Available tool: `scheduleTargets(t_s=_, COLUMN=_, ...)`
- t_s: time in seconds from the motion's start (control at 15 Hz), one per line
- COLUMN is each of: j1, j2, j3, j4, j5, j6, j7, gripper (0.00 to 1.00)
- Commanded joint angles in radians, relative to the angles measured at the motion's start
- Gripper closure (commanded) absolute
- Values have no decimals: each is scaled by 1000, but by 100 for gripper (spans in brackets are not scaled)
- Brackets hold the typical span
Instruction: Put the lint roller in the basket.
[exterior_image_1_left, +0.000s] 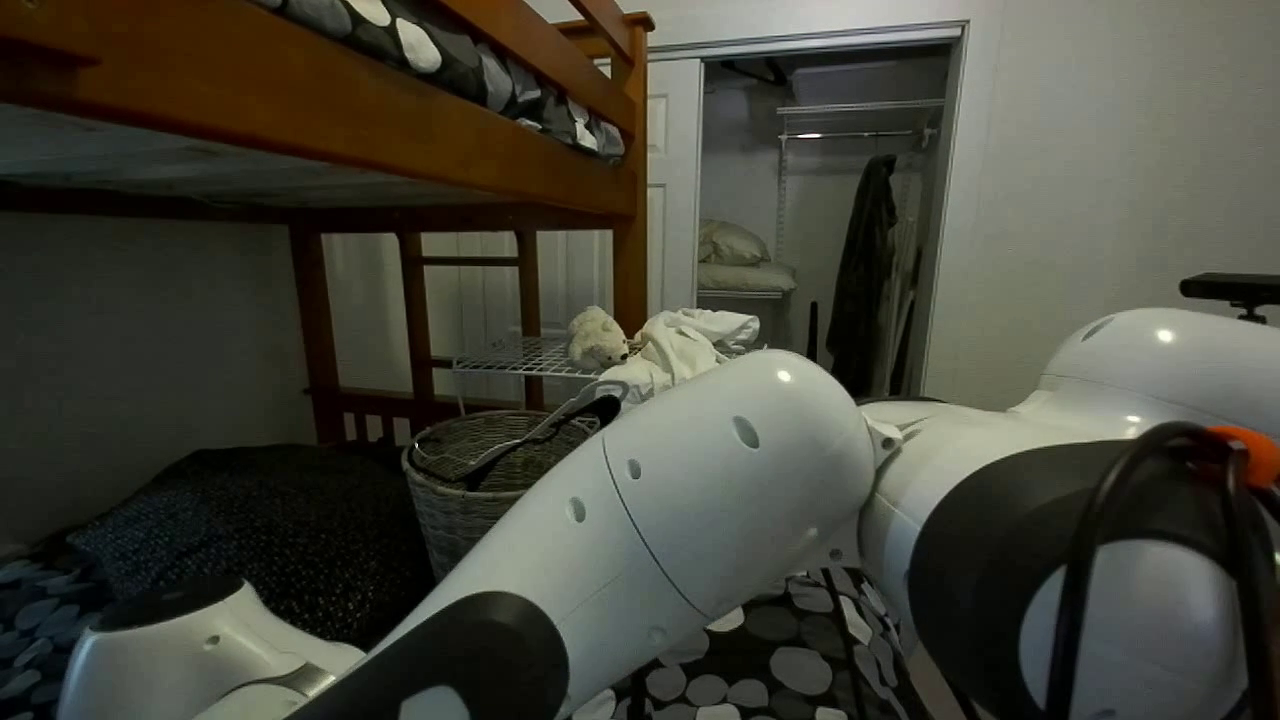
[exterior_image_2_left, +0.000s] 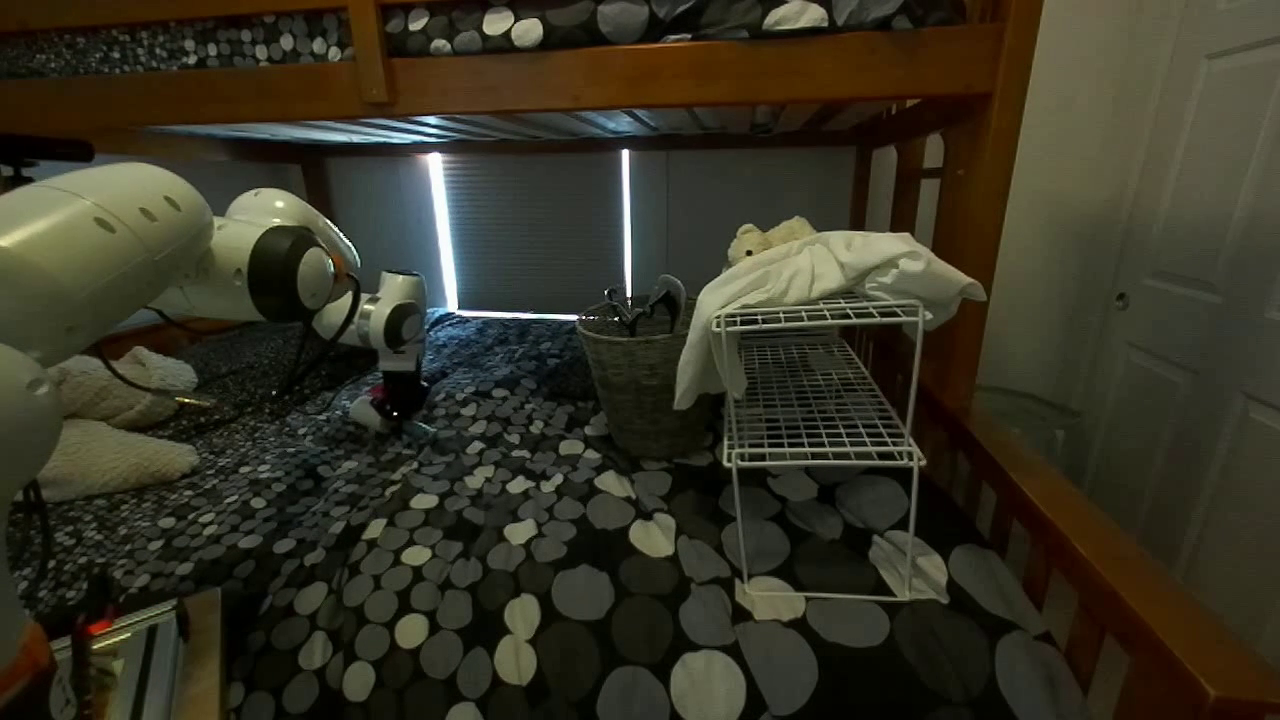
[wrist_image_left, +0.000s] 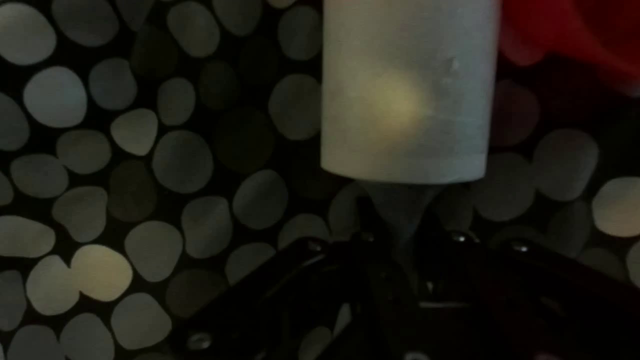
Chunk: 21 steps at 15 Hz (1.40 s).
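The lint roller's white cylinder (wrist_image_left: 407, 115) fills the top middle of the wrist view, and its narrow grey-blue handle runs down between the dark fingers. My gripper (wrist_image_left: 400, 232) is shut on that handle. In an exterior view the gripper (exterior_image_2_left: 402, 405) hangs low over the bed, with the roller's white end (exterior_image_2_left: 368, 413) at its left. I cannot tell whether the roller touches the bedspread. The grey woven basket (exterior_image_2_left: 640, 390) stands upright well to the right of the gripper, with dark hangers in its mouth. The basket (exterior_image_1_left: 440, 515) also shows behind the arm, where the gripper is out of view.
A white wire rack (exterior_image_2_left: 820, 400) stands beside the basket, with a white cloth (exterior_image_2_left: 830, 265) and a teddy bear (exterior_image_2_left: 770, 238) on it. A hanger (exterior_image_1_left: 540, 435) lies across the basket's rim. The bunk's wooden rail (exterior_image_2_left: 680, 75) is overhead. A red object (wrist_image_left: 575, 35) is near the roller.
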<state>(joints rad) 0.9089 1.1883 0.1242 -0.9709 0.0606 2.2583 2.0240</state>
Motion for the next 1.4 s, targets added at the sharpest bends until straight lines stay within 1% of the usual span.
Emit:
scheduleTargets(t_s=0.0, j1=-22, j2=-67, j3=9, j4=-30, j5=22, j6=70, j7=13, gripper=95)
scheduleTargets(t_s=0.27, j1=-55, j2=-164, j3=25, j4=-122, j5=56, j6=219, j7=13, gripper=95)
scheduleTargets(t_s=0.47, j1=-74, j2=-245, j3=59, j4=-208, j5=76, j6=249, j7=-35, gripper=95)
scheduleTargets(t_s=0.53, j1=-74, j2=-270, j3=61, j4=-239, j5=71, j6=250, j7=-35, gripper=95)
scheduleTargets(t_s=0.6, j1=-67, j2=-296, j3=44, j4=-276, j5=61, j6=249, j7=-3, gripper=95)
scheduleTargets(t_s=0.67, j1=-57, j2=-326, j3=16, j4=-320, j5=52, j6=251, j7=43, gripper=95)
scheduleTargets(t_s=0.73, j1=-40, j2=-359, j3=-29, j4=-373, j5=41, j6=262, j7=123, gripper=95)
scheduleTargets(t_s=0.93, j1=16, j2=-434, j3=-141, j4=-503, j5=-19, j6=269, j7=263, gripper=95)
scheduleTargets(t_s=1.2, j1=119, j2=-540, j3=-288, j4=-684, j5=-88, j6=278, j7=487, gripper=95)
scheduleTargets(t_s=1.33, j1=186, j2=-603, j3=-367, j4=-775, j5=-139, j6=274, j7=612, gripper=95)
